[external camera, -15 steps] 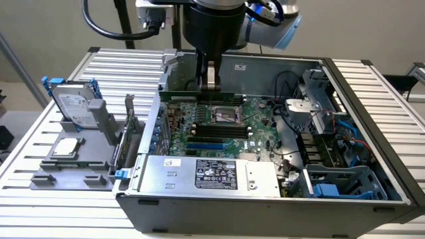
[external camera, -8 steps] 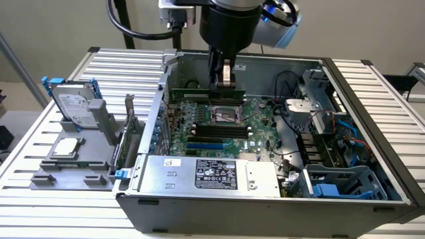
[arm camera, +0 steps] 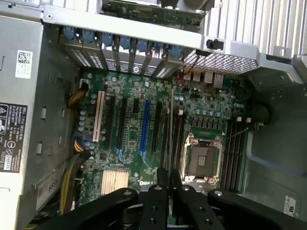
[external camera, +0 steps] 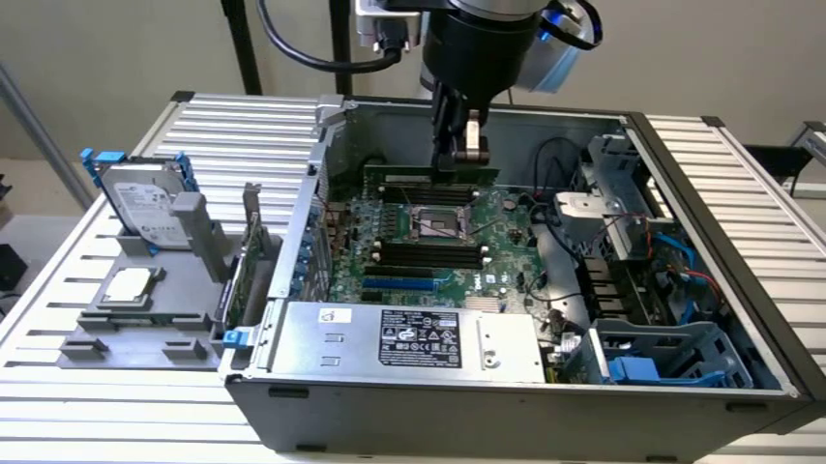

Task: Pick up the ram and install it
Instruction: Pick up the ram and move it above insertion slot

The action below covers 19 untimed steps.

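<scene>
While the hand (external camera: 471,153) hangs above the open computer case (external camera: 722,184), I note its fingers pinched together on the top edge of the ram (external camera: 413,175). The stick is carried level and on edge, and it looks clear of the motherboard (external camera: 504,237), not seated.

Step in hand, as I judge it: pick-up done, install under way. The stick is being positioned over the board.

Wrist view: the ram reads as a thin line running out from between the fingers. It lies roughly parallel to the black memory slots (arm camera: 178,139) between the CPU socket (arm camera: 201,160) and the blue expansion slot (arm camera: 145,127). I cannot tell which slot of that bank it is over, or how high.

What seating calls for, in my view:
- stick's lower edge square over one slot, not straddling two
- notch matched to the slot key; too small to check from here
- end latches open; cannot confirm
- a straight push down with no tilt

The case sits on the ribbed desk (external camera: 103,416).
</scene>
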Tool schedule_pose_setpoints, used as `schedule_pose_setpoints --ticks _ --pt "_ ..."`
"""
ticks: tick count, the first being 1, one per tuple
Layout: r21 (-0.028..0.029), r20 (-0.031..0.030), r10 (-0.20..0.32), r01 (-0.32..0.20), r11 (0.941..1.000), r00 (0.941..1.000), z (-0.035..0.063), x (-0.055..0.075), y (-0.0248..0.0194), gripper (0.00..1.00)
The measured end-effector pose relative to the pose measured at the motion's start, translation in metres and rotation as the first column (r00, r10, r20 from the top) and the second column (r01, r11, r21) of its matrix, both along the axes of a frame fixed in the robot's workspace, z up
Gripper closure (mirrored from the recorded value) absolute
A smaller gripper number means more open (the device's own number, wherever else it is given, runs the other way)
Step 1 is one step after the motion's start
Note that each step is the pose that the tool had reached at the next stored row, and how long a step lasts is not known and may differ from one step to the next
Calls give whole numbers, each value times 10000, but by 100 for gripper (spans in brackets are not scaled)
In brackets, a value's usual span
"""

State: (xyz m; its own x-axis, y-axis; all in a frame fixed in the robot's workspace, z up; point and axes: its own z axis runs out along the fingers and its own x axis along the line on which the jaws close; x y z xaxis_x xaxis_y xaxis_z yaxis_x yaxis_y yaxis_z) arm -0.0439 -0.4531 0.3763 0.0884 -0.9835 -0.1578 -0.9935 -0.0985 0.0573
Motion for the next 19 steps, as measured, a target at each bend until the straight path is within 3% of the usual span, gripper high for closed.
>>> schedule_pose_setpoints --ticks 2,5,11,16,19 --pt "-7 0 -1 1 10000 10000 -7 41 48 86" --pt "-17 0 -62 62 10000 10000 -14 86 84 86" --pt "-34 4 -621 621 9981 9981 -28 102 93 86" --pt "-136 82 -777 779 9969 9969 -30 105 100 86" --pt "-136 83 -779 780 9969 9969 -30 104 100 86"
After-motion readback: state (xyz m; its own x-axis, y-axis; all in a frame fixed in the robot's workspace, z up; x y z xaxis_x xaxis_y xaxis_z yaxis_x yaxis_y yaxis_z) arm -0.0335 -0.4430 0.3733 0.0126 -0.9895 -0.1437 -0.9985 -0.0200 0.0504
